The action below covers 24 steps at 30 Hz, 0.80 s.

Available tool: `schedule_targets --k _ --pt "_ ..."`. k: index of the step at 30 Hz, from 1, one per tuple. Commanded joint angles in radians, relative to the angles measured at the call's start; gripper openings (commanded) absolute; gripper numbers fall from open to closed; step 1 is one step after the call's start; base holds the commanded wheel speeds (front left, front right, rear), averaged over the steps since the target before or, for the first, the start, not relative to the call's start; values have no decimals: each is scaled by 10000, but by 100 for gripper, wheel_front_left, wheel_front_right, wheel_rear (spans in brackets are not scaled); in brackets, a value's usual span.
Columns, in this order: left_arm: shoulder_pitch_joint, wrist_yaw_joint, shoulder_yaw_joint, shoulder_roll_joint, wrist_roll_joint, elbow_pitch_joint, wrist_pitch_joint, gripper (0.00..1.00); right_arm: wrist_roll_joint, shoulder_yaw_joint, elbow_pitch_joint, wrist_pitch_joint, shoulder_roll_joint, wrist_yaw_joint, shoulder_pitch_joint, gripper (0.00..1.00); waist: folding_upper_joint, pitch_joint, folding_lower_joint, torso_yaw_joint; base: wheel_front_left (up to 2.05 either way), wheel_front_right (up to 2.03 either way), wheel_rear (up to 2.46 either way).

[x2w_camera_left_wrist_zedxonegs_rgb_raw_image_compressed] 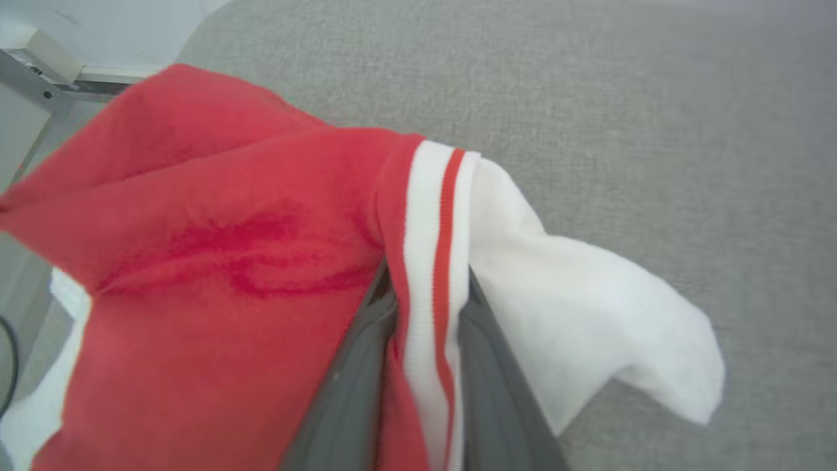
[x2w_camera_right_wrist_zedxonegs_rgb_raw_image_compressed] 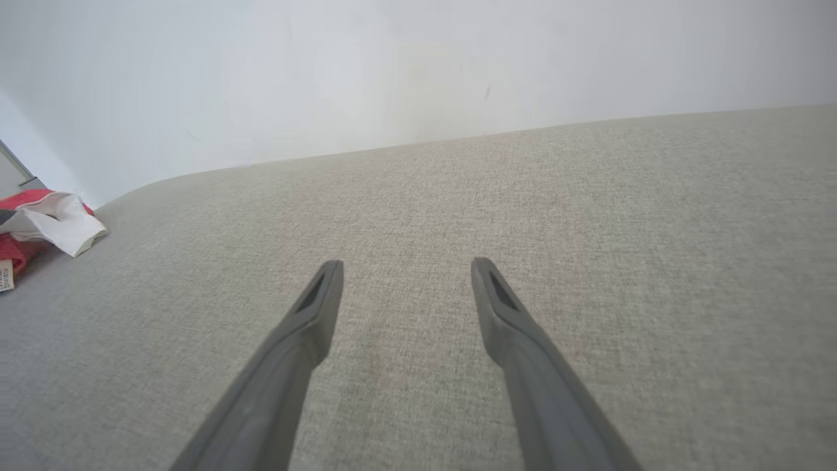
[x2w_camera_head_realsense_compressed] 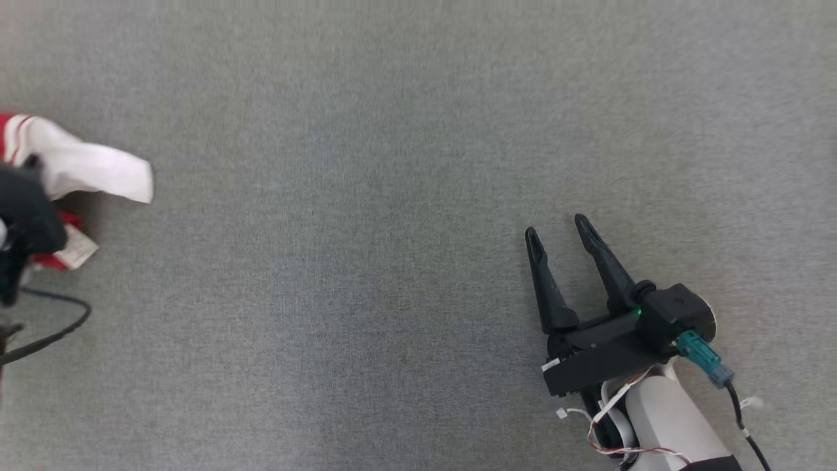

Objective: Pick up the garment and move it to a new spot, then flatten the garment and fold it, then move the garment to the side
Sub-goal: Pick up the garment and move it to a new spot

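1. The surface point(x2w_camera_head_realsense_compressed: 366, 131) is grey woven fabric, and it runs across the whole head view.
2. The wall point(x2w_camera_right_wrist_zedxonegs_rgb_raw_image_compressed: 392, 65) is pale and stands behind the far edge of the surface in the right wrist view.
3. The garment point(x2w_camera_left_wrist_zedxonegs_rgb_raw_image_compressed: 216, 216) is red, with a white sleeve and a white cuff band with a red stripe. It sits at the far left edge of the head view, bunched up. The sleeve droops towards the middle of the surface. A darker red mark shows on the red cloth.
4. The right gripper point(x2w_camera_head_realsense_compressed: 556, 226) is at the lower right of the head view, well apart from the garment. Its two fingers are spread wide with nothing between them, and bare surface lies beneath.
5. The left gripper point(x2w_camera_left_wrist_zedxonegs_rgb_raw_image_compressed: 428, 275) is at the left edge of the head view, over the garment. In its own wrist view the two fingers are pressed against either side of the striped band, so it is clamped on the garment.
6. A black cable point(x2w_camera_head_realsense_compressed: 59, 330) curves over the surface just below the left gripper.
7. A paper tag point(x2w_camera_head_realsense_compressed: 77, 248) sticks out from the red cloth, on the surface beside the left gripper.
8. A metal frame point(x2w_camera_left_wrist_zedxonegs_rgb_raw_image_compressed: 39, 85) shows past the edge of the surface in the top left corner of the left wrist view.
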Motion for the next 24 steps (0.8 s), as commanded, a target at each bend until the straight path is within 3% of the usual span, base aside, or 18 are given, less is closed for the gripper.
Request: schedule_targets --k 1,8,24 --pt "-121 -11 -163 -89 68 -163 50 0 93 5 26 2 97 -25 130 100 -7 -555 -6 -234 0 0 0" --pt "269 -19 -772 -799 -452 -1132 -40 0 409 -35 229 3 368 -25 400 100 -7 -1333 -6 -831 0 0 0" --pt "2301 -21 -2679 -3536 -1585 -2276 -1765 0 736 -200 566 3 471 -25 969 100 -7 -2531 -6 -2216 0 0 0"
